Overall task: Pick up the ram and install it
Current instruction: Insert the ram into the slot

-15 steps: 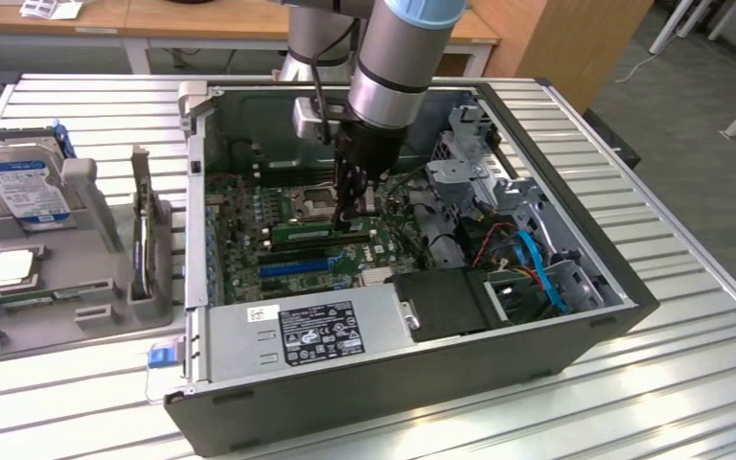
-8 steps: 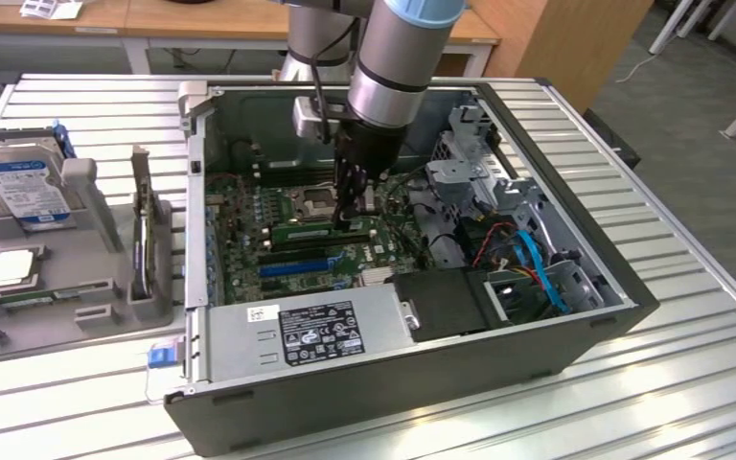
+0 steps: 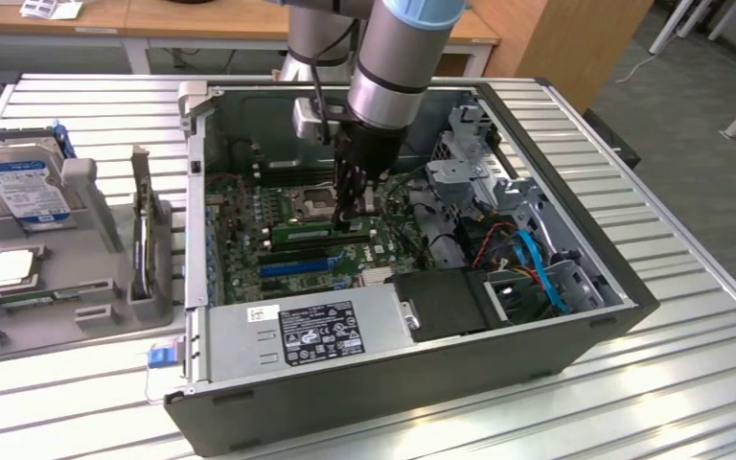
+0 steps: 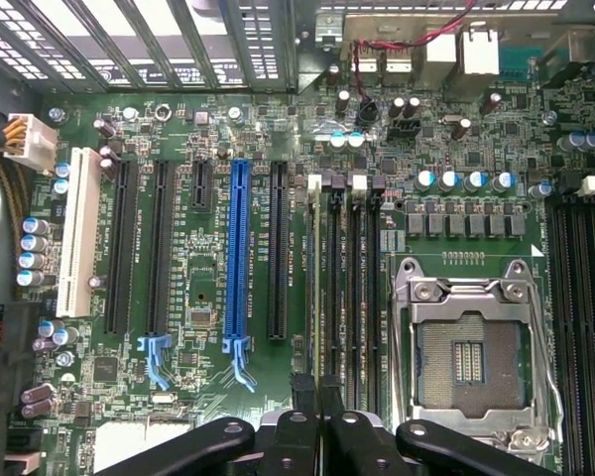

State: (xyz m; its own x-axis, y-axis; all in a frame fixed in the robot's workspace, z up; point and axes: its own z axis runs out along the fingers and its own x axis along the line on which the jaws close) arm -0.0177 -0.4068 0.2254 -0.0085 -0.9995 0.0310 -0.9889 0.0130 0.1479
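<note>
Fingers (image 4: 299, 421) are pinched nearly together on the top edge of the ram (image 3: 321, 231), so the gripper (image 3: 353, 217) holds it low inside the open PC case (image 3: 598, 316). The green stick stands on edge along the DIMM slots (image 4: 352, 288), between the blue expansion slot (image 4: 238, 258) and the bare CPU socket (image 4: 473, 362). Can't tell if it's clicked in. A hard drive (image 3: 20, 182) sits in the grey tray (image 3: 77, 257) beside the case, by the bench's edge at the exterior view's left.

Green motherboard (image 4: 206, 260), one blue slot (image 4: 238, 258), one white slot (image 4: 79, 233).
</note>
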